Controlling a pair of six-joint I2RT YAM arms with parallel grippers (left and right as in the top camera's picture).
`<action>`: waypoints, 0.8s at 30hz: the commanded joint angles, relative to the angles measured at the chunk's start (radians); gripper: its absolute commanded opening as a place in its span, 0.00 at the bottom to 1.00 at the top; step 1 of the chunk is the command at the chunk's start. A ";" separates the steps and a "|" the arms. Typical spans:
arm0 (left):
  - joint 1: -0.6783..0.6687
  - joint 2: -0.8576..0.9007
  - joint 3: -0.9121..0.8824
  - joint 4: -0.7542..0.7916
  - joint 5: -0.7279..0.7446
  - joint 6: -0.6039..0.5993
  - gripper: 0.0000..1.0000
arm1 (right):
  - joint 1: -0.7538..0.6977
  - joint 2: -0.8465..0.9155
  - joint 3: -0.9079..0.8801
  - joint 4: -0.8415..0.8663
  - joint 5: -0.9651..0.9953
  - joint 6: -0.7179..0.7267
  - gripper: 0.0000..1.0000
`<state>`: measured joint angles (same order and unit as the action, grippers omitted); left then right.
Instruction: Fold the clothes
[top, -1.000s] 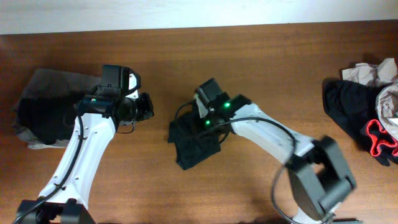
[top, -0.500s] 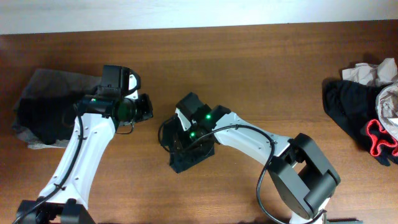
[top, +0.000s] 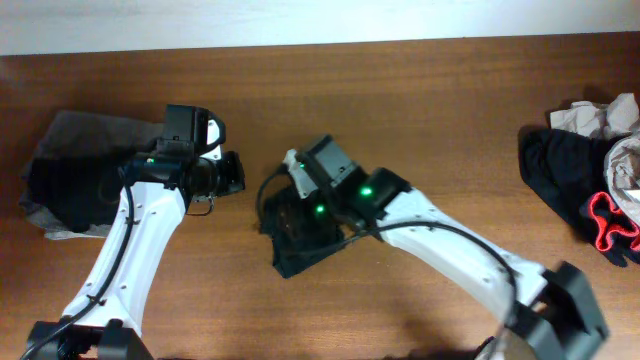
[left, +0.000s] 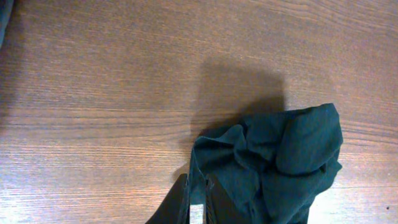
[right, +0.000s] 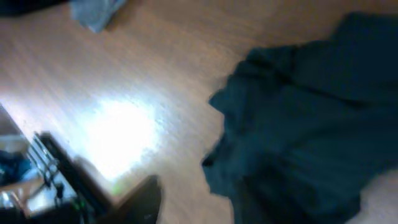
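The black T-shirt (top: 305, 240) lies bunched in a small folded heap at the table's middle; the left wrist view shows the crumpled T-shirt (left: 273, 162). My right gripper (top: 285, 205) hovers over its upper left edge. The blurred right wrist view shows the right gripper (right: 205, 199) with one finger (right: 142, 200) standing well left of the T-shirt (right: 292, 124), bare wood beside it and the other finger lost against the dark cloth. My left gripper (top: 235, 172) hangs left of the heap, apart from it, its fingers (left: 186, 202) close together on nothing.
A dark and grey pile of clothes (top: 65, 175) lies at the left edge, partly under the left arm. Another pile (top: 585, 190), black with beige pieces and a red-trimmed one, sits at the right edge. Brown table (top: 430, 100) stretches between them.
The right arm has swung and its gripper has shifted over the T-shirt, which slid slightly left. The left arm has hardly moved.
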<state>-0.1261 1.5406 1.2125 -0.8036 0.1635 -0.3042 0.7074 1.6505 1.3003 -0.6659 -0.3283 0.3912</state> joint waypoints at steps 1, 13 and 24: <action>-0.011 -0.019 0.005 0.016 0.010 0.059 0.10 | -0.082 -0.029 0.013 -0.039 0.117 0.137 0.27; -0.210 0.061 0.003 0.253 0.129 0.367 0.09 | -0.158 0.102 0.008 -0.101 0.032 0.283 0.04; -0.227 0.296 0.003 0.321 0.182 0.441 0.09 | -0.161 0.149 0.005 -0.098 0.029 0.351 0.04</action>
<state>-0.3531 1.7870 1.2125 -0.4820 0.3027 0.0872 0.5449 1.8008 1.3006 -0.7631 -0.2897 0.7177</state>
